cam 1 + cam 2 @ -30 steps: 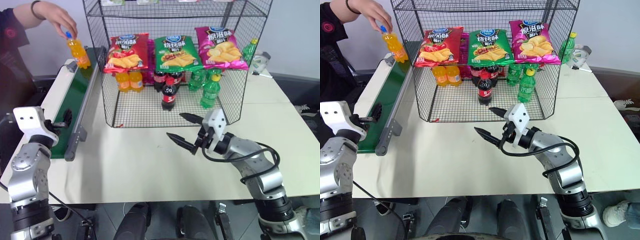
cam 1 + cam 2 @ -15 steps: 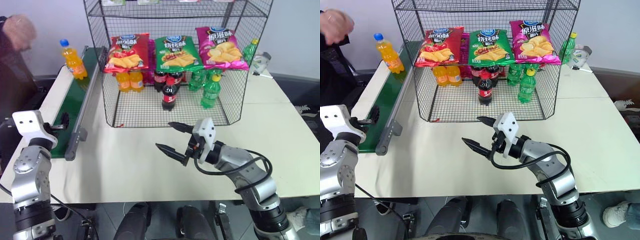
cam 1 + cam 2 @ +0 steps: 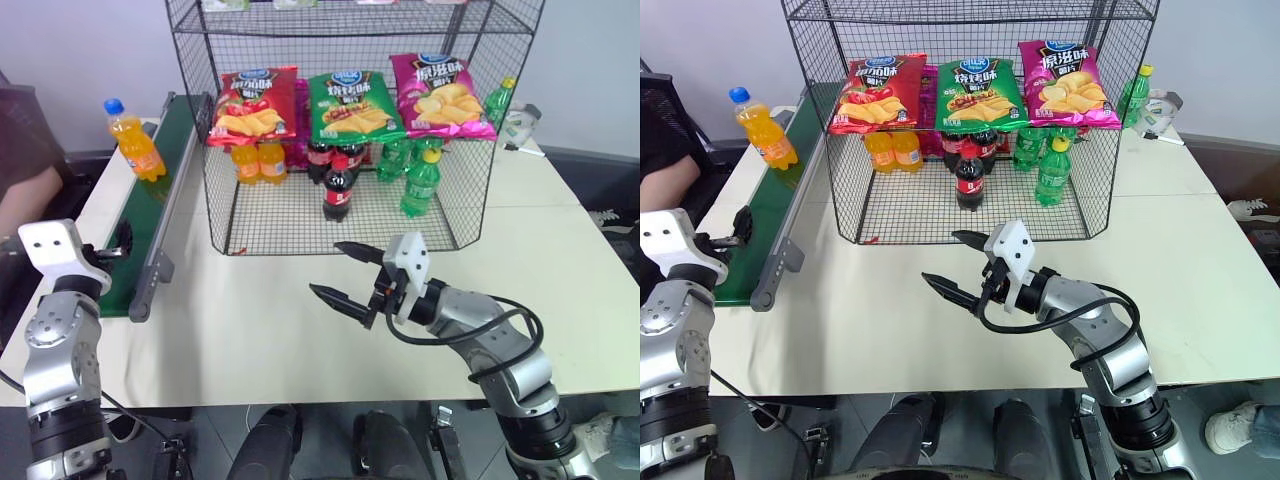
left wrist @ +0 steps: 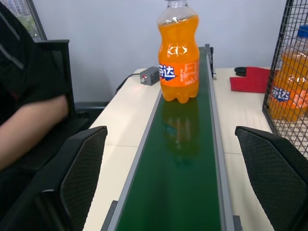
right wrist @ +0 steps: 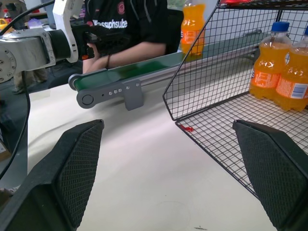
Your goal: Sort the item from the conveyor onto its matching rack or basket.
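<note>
The orange soda bottle [image 3: 134, 140] stands upright on the far stretch of the green conveyor [image 3: 150, 210], well ahead of the left end effector [image 4: 175, 180] and straight in line with it, untouched. That left end effector hovers over the near end of the belt, released, its two black fingers [image 4: 79, 166] spread wide to either side of the belt and holding nothing. The right end effector [image 3: 345, 272] hangs above the white counter [image 3: 280, 340], just in front of the open lower tier of the black wire rack [image 3: 350, 130], pointing across toward the conveyor; it too is released and empty, fingers wide apart. Beyond it, inside the rack, stand orange soda bottles [image 3: 258, 160], cola bottles [image 3: 338, 185] and green bottles [image 3: 420, 180], with three crisp bags [image 3: 350, 105] on the tier above. A person's forearm [image 3: 30, 195] rests beyond the conveyor, to the outer side of the left end effector
</note>
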Robot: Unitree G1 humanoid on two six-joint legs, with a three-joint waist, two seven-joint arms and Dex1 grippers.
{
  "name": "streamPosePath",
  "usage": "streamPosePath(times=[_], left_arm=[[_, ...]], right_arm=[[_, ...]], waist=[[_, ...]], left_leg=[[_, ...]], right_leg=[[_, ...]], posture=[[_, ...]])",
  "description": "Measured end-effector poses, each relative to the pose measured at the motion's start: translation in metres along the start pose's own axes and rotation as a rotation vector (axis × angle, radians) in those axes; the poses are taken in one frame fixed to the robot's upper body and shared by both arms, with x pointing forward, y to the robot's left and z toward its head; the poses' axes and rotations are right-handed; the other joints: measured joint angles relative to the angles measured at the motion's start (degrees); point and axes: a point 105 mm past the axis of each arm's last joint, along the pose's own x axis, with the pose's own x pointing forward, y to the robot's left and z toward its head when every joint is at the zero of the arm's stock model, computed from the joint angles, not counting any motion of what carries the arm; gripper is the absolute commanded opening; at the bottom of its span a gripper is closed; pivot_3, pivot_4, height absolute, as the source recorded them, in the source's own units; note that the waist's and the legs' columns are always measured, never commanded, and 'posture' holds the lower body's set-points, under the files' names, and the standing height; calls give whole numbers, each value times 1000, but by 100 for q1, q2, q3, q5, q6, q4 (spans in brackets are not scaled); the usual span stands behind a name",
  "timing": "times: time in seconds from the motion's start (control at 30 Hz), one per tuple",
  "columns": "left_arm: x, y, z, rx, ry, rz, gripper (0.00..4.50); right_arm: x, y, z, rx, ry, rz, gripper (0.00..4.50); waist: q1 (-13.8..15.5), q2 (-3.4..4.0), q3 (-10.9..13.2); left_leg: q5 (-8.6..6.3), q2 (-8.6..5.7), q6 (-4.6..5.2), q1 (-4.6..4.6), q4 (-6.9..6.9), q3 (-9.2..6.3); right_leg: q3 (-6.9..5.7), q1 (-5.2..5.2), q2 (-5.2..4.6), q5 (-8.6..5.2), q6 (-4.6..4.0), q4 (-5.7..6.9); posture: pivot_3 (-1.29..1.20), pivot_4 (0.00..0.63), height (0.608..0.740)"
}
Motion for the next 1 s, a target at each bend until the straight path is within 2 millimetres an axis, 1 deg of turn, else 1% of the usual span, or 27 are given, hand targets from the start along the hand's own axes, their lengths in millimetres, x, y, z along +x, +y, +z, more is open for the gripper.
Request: streamPosePath(times=[0.23,0.6,1.0], left_arm=[[0,1,-4,14,14,3,4465],[0,-1,-4,16,10,-17,4465],[1,-1,4,22,-38,-13,4465]], right_arm=[[0,0,0,2,-1,1,4500],[0,0,0,3,-1,1,4500],[0,0,0,4,-3,2,4500]], waist=[[0,0,0],[-1,0,0],[0,0,0]], left_leg=[[0,0,0,0,0,0],[0,0,0,0,0,0],[0,0,0,0,0,0]], right_leg=[[0,1,0,0,0,0],[0,0,0,0,0,0],[0,0,0,0,0,0]], posture=[[0,150,740],[0,150,740],[0,150,740]])
